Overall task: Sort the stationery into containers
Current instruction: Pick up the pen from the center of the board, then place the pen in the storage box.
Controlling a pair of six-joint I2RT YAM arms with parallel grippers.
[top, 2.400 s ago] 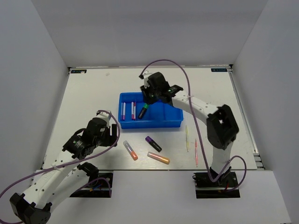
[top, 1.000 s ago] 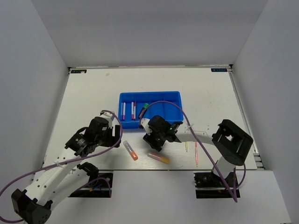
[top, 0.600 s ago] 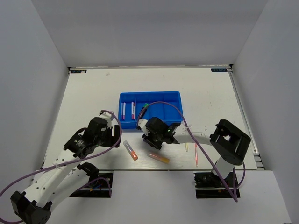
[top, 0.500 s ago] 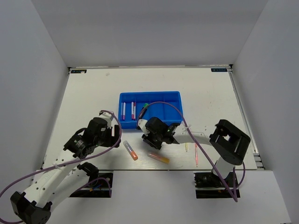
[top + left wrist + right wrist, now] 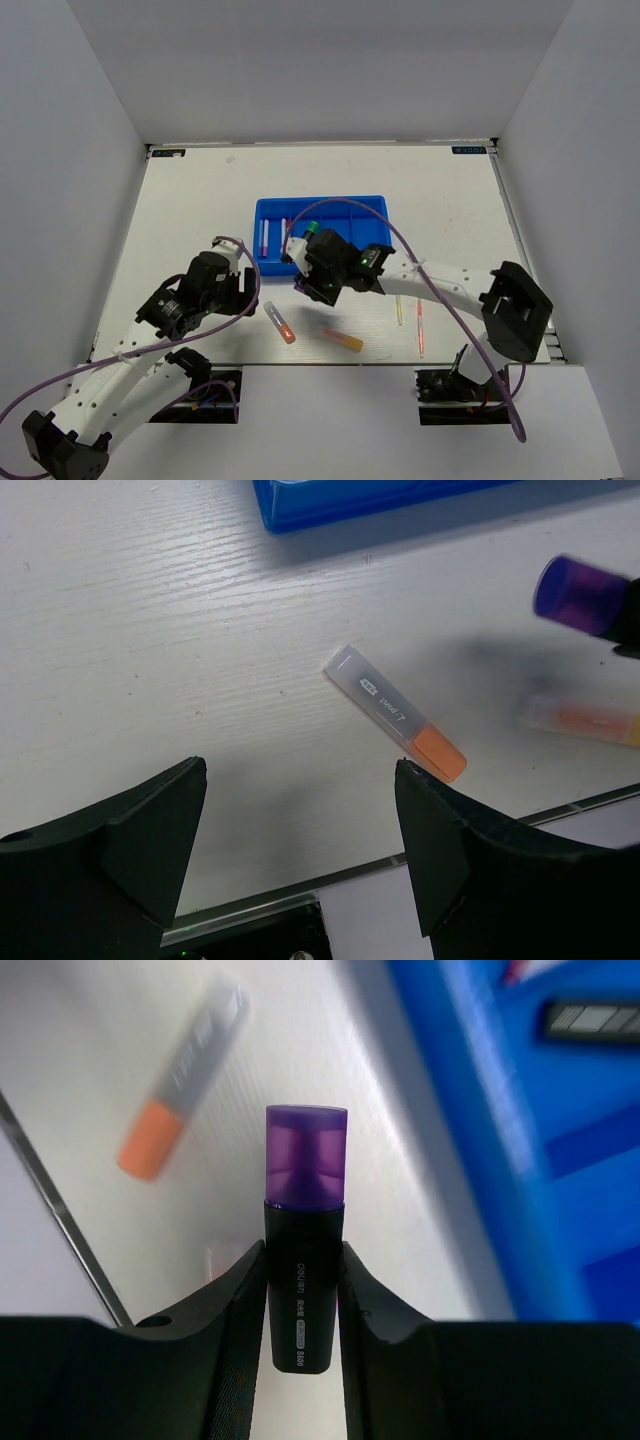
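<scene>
Right wrist: right tool (image 5: pixel 303 1265) clamps purple highlighter (image 5: pixel 305 1185) near blue tray (image 5: pixel 480 1160) edge.

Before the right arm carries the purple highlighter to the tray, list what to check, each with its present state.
1. Right gripper shut on purple highlighter: ok.
2. Highlighter lifted off the table: ok.
3. Blue tray near the right gripper: ok.
4. Room in the tray for it: ok.
5. Left gripper open, empty, apart from the tray: ok.
</scene>
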